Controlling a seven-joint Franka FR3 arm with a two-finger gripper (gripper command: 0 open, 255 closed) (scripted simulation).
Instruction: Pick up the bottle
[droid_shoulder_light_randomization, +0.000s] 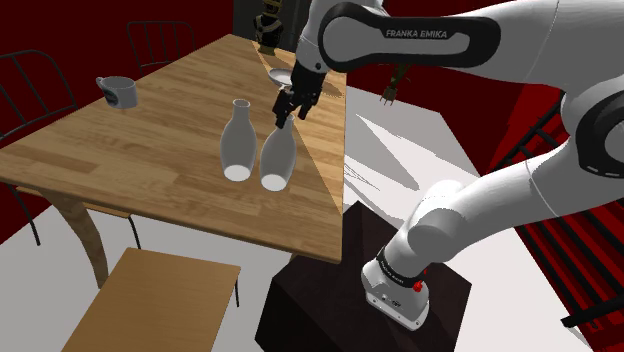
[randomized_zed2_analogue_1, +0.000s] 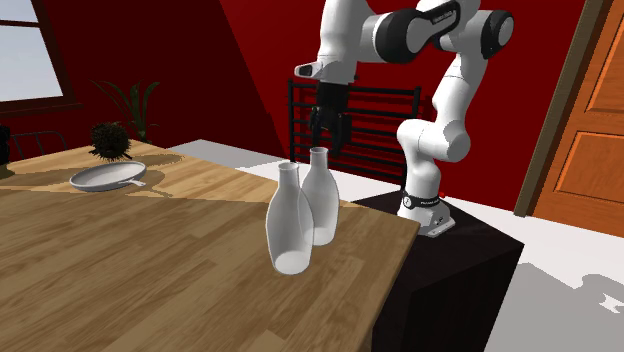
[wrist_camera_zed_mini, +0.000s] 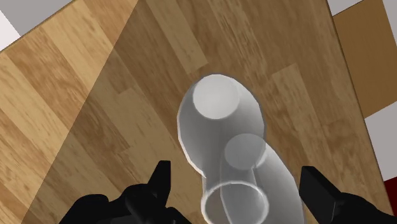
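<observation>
Reading FRANKA EMIKA on arm (droid_shoulder_light_randomization: 432, 34); claw (droid_shoulder_light_randomization: 282, 118) spread above bottle (droid_shoulder_light_randomization: 277, 162).

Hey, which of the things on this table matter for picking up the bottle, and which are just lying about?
For the job:
- open gripper
- white bottle directly below it

Lying about:
- second white bottle, right beside the first
- mug
- grey dish
- spiky plant
- chair

Open jaws hang above the rear bottle (randomized_zed2_analogue_1: 321, 200), standing just behind the front bottle (randomized_zed2_analogue_1: 289, 228) on the wooden table (randomized_zed2_analogue_1: 140, 285).
</observation>
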